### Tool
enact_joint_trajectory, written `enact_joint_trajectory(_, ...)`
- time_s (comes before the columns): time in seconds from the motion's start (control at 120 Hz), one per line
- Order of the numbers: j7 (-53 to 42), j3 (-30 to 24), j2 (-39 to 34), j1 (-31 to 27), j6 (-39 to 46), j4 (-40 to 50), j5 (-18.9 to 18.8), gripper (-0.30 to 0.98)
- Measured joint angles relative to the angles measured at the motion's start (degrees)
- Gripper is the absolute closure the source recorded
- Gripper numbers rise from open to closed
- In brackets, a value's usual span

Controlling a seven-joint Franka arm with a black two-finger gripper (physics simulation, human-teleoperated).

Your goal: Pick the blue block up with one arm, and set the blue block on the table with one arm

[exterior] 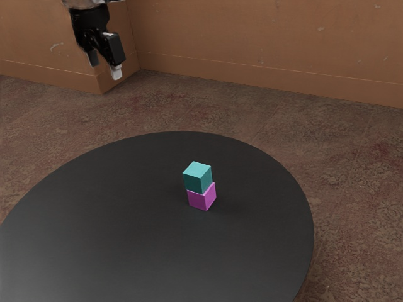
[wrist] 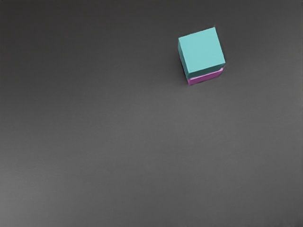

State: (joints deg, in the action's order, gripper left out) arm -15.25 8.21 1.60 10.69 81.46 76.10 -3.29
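High in the exterior view's upper left, my gripper [exterior: 105, 67] hangs open, its fingers apart and nothing between them. The blue block [exterior: 198, 178], a teal-blue cube, rests on top of a magenta block [exterior: 201, 199], which stands on the dark round table [exterior: 126, 251]. My gripper is well above the blocks and some way from them. In the wrist view the blue block [wrist: 202, 51] covers most of the magenta block [wrist: 205, 77], whose edge shows along one side.
The table's curved far edge [exterior: 182, 132] runs between the stacked blocks and the carpeted floor [exterior: 252, 113]. Behind the floor is a brown wall [exterior: 252, 38] with a baseboard.
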Motion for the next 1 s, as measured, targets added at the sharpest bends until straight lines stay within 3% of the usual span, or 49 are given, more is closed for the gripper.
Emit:
enact_joint_trajectory(0.142, -0.7, -0.5, 4.8, 0.3, 2.8, 0.0, -0.1, 0.00)
enact_joint_trajectory(0.558, 1.0, -0.2, 23.1, -0.9, 20.7, 0.0, 4.1, 0.00)
enact_joint_trajectory(0.742, 4.0, 3.3, 23.4, 4.8, 25.1, 3.5, 4.9, 0.00)
enact_joint_trajectory(1.0, 10.2, 4.1, 19.3, 7.3, 29.3, 12.5, 9.0, 0.00)
